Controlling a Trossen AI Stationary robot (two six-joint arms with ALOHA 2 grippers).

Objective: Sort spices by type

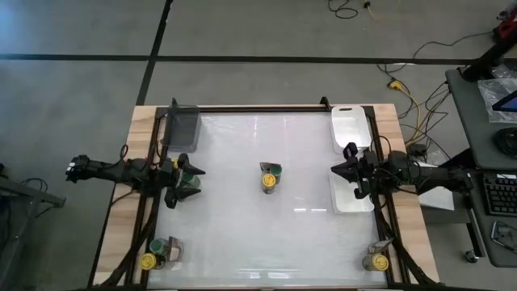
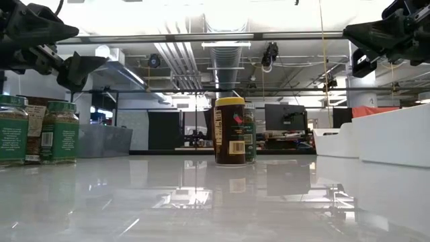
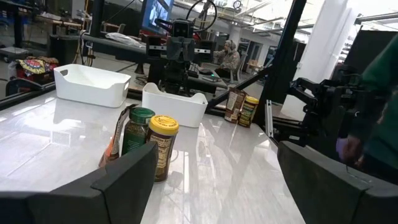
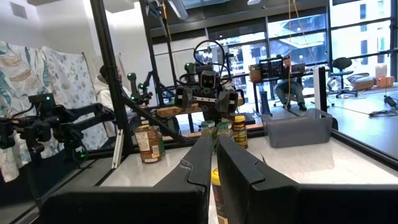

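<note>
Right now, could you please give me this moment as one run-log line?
left gripper: open, raised over green-lidded clear jars | right gripper: shut, empty, over white rectangular tray | centre: yellow-lidded jar beside green-lidded one, untouched

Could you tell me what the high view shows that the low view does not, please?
Only the high view shows the corner jars. Only the low view shows the room behind the table. Both share the two centre jars, the green-lidded jars under the open left hand, the white trays and the shut right hand.
</note>
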